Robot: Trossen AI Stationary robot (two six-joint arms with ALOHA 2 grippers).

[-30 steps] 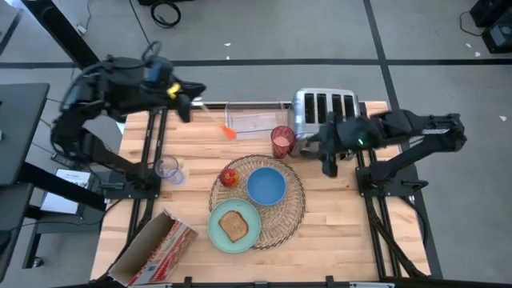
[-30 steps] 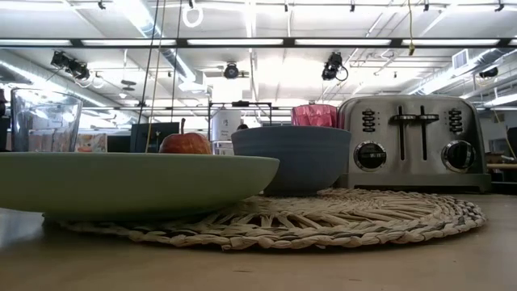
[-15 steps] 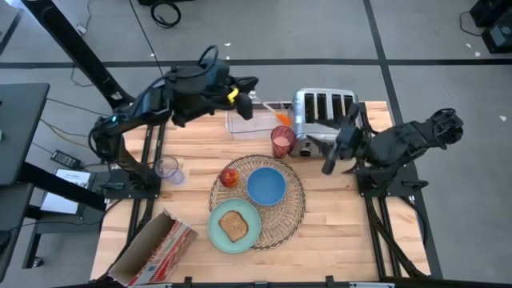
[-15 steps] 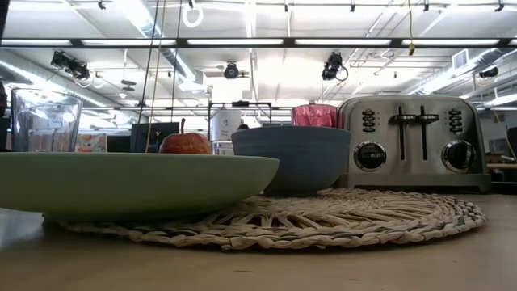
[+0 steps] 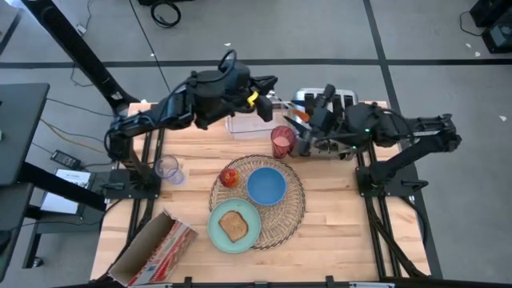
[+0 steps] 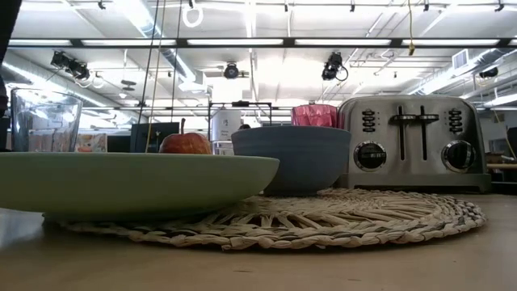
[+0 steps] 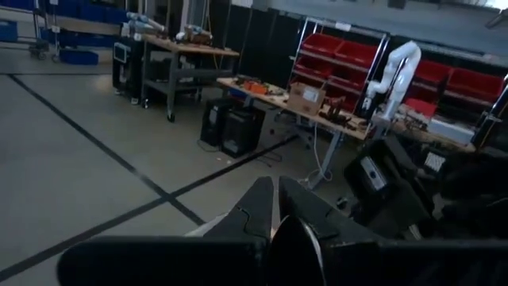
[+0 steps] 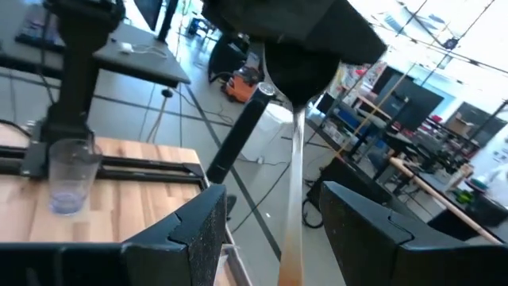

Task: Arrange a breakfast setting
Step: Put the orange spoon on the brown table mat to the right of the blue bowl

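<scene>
High view: setting mostly built. Round woven wicker placemat [image 5: 260, 196] sits mid-desk toward the front edge. On it: blue bowl [image 5: 266, 185] at centre, red apple [image 5: 230, 177] on its left rim, mint-green plate [image 5: 234, 226] overlapping its front-left edge with the toast slice [image 5: 233, 226] on it. Translucent pink cup [image 5: 282, 141] stands just behind the mat, beside the chrome four-slot toaster [image 5: 344, 102] at the back edge. By my judgement what's left is the small orange-handled utensil [image 5: 294, 118]: it's off the desk, in the air between my two grippers, above the back edge near the clear rectangular plastic bin [image 5: 244, 125]. A clear glass tumbler [image 5: 166, 168] stands near the left edge, a cardboard box [image 5: 152, 250] at the front-left corner.

My left gripper [image 5: 268, 102] reaches in from the left over the bin; my right gripper [image 5: 308, 116] reaches from the right across the toaster. Tips nearly meet. Looks like a handover.

Low view: plate, bowl, apple, cup and toaster visible at mat level; part of my left arm shows dark at the upper left edge.

Left wrist view: my left fingers [image 7: 254, 208] are pinched together around the utensil's pale end.

Right wrist view: my right fingers [image 8: 190, 230] are spread wide, utensil hanging between them, not gripped
</scene>
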